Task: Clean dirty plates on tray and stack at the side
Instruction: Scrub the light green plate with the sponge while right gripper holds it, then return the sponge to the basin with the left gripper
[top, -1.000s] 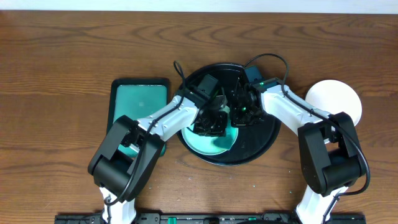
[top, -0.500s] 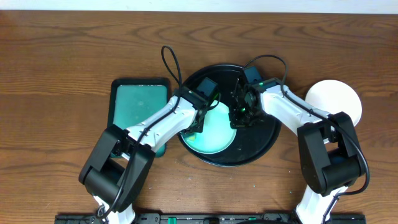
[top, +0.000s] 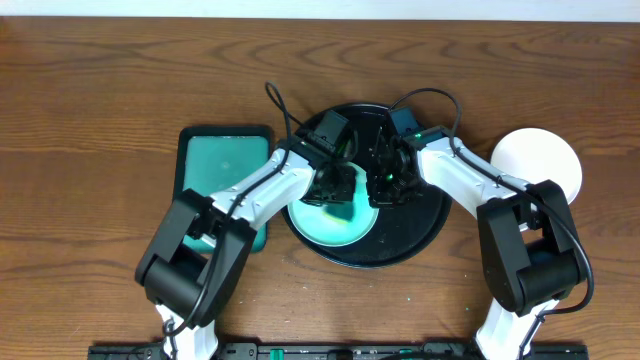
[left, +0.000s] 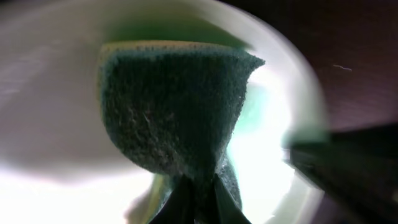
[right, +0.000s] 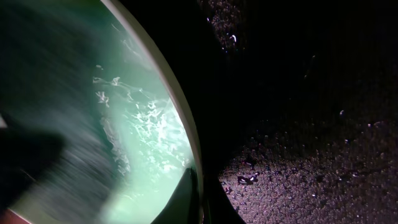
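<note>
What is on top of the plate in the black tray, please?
A dark sponge, pinched by the left gripper, sits on the plate; the right gripper grips its rim. The grippers hide the plate's far part.

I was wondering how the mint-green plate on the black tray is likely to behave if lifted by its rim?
Probably slippery: the plate looks glossy, with wet streaks and droplets on it. Likely rigid, since its thin rim shows a clean curve. Pinched only at one edge by the right tool, it may tilt or slip out.
</note>
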